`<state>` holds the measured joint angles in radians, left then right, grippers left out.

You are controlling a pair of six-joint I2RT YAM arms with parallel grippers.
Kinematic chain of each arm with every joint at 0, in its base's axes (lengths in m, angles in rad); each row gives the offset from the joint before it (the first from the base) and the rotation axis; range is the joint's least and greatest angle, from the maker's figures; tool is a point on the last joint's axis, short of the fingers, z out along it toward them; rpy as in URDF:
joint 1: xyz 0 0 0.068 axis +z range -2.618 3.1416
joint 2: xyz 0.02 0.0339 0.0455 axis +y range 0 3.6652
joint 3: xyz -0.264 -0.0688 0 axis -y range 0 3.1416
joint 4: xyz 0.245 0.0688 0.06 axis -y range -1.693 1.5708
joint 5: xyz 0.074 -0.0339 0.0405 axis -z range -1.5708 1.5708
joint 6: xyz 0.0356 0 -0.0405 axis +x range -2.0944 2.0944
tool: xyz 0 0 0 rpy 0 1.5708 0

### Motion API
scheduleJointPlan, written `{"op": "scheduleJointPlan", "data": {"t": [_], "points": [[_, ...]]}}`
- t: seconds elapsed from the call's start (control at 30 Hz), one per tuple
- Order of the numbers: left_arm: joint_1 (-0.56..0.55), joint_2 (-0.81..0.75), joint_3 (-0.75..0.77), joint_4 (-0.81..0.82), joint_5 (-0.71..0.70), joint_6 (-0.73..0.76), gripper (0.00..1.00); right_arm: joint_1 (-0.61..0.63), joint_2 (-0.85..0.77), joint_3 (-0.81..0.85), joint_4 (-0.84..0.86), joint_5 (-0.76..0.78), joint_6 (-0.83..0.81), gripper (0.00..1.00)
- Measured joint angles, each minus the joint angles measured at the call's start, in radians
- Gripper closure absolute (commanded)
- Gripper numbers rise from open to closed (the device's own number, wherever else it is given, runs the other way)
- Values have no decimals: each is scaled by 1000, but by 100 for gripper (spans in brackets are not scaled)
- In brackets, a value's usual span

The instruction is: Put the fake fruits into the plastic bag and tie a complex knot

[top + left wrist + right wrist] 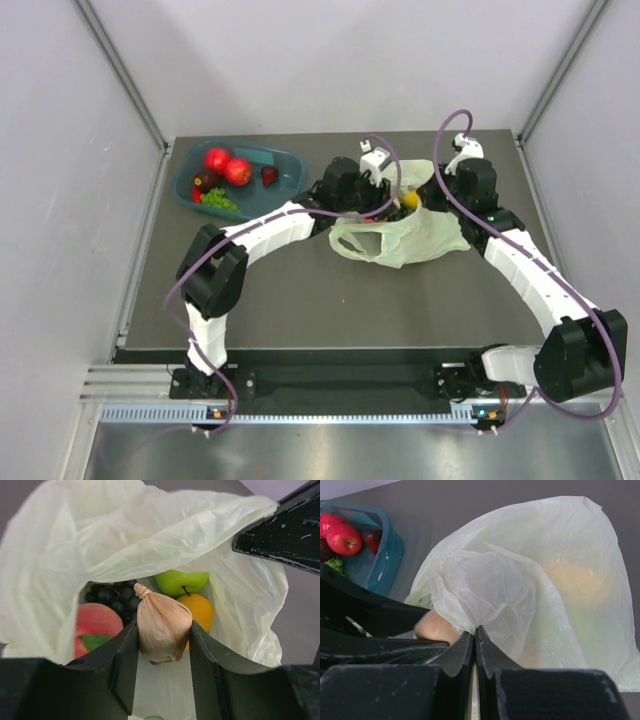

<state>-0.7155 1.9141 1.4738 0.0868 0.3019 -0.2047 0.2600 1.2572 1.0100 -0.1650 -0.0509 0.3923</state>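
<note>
Plastic bag [405,238] sits mid-bench [300,305] with its mouth open.

- **Right pincer** [475,632]: pressed together on a fold of the bag's rim film, propping the mouth.
- **Left pincer** [163,628]: over the bag mouth, pinching a tan bulb-shaped fruit [162,612] across its belly.
- **Inside the bag:** green apple [181,581], orange [201,609], dark grapes [112,597].
- **Left of the bag:** more red fruits [228,166] in the teal tray [292,163].

My read on handling: the film is thin, limp and slippery, so grip bunched rim or the handles. The fruits look light, rigid and glossy, so pinch them at the widest part.
</note>
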Motion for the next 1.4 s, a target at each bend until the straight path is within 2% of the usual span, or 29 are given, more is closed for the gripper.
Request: {"op": "scheduleJointPlan", "data": {"t": [0.13, 0.27, 0.37, 0.43, 0.5, 0.53, 0.67, 0.93, 1.13, 1.4], "points": [[-29, 61, 33, -3, 1, -2, 62, 0, -1, 0, 0, 3, 1, 100], [-48, 132, 92, 12, 7, -26, 57, 0, -8, 0, 1, 16, 3, 100], [-54, 190, 127, 42, 9, -61, 47, 0, -20, 0, 2, 41, 8, 100], [-61, 225, 145, 50, 6, -85, 45, 0, -27, -1, 5, 59, 13, 100], [-66, 257, 161, 53, 3, -100, 39, 0, -31, -1, 9, 72, 17, 100], [-70, 266, 163, 55, 2, -107, 32, 0, -33, -2, 10, 80, 20, 100], [-80, 274, 163, 55, -6, -115, 21, 0, -33, -3, 17, 102, 29, 100], [-86, 217, 124, 41, -39, -95, 15, 0, -34, -22, 24, 114, 38, 100], [-85, 103, 103, -44, -82, -57, 4, 0, -35, -23, 24, 117, 39, 100], [-84, -20, 103, -198, -122, -1, 4, 0, -35, -23, 24, 118, 40, 100]]}}
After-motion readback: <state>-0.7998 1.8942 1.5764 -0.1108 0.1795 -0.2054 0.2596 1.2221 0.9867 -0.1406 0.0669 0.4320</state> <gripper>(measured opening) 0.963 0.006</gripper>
